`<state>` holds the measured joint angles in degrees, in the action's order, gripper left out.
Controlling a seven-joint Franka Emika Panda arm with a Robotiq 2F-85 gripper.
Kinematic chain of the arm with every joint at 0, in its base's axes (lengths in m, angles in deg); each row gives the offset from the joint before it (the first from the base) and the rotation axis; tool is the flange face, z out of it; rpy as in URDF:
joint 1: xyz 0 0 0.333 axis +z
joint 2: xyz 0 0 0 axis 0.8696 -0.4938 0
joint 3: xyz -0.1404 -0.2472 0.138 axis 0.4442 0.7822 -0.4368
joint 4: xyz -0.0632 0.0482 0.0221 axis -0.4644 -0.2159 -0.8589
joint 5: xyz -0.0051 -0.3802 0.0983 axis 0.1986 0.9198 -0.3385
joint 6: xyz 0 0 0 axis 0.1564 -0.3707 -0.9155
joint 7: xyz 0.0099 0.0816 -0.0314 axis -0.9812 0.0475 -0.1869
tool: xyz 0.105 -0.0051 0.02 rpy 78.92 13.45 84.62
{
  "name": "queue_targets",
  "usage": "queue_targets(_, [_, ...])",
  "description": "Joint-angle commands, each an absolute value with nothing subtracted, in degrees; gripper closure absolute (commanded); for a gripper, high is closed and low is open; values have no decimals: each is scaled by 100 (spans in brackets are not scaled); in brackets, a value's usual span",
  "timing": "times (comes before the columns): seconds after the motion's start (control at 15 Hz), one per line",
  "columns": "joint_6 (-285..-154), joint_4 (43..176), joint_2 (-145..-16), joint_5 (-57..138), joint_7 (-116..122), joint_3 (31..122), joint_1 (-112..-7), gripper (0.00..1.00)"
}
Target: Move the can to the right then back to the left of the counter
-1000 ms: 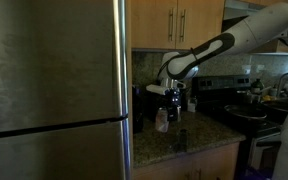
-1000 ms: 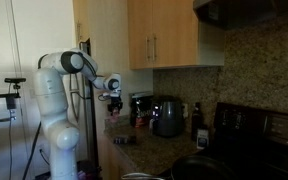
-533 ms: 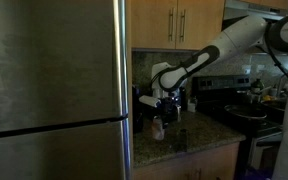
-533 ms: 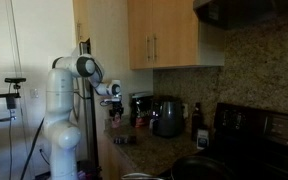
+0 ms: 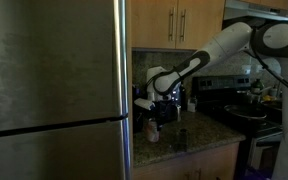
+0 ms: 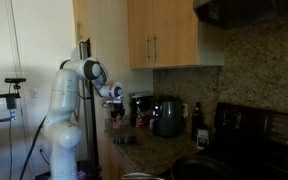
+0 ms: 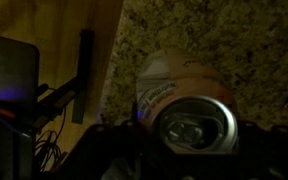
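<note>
Arm (image 5: pixel 199 62) far out over counter (image 5: pixel 206 130), wrist down w/ jaws round can (image 7: pixel 189 112)

The gripper (image 5: pixel 150 118), apparently clasping the can (image 5: pixel 151 130), has shifted toward the refrigerator (image 5: pixel 54 90) and lower.

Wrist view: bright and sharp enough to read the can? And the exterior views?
Wrist view: dim and soft, yet the can stands out against the counter. In an exterior view the can is small and shadowed beside a refrigerator with dull sheen.
</note>
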<state>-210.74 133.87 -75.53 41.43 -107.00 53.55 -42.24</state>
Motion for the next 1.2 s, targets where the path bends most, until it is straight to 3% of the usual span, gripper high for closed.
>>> queue_targets(0.0, [-21170, 13187, -7916, 4370, -10839, 5520, -3892, 55])
queue_targets(1.13, [-21796, 12913, -8412, 5061, -12110, 6034, -3339, 55])
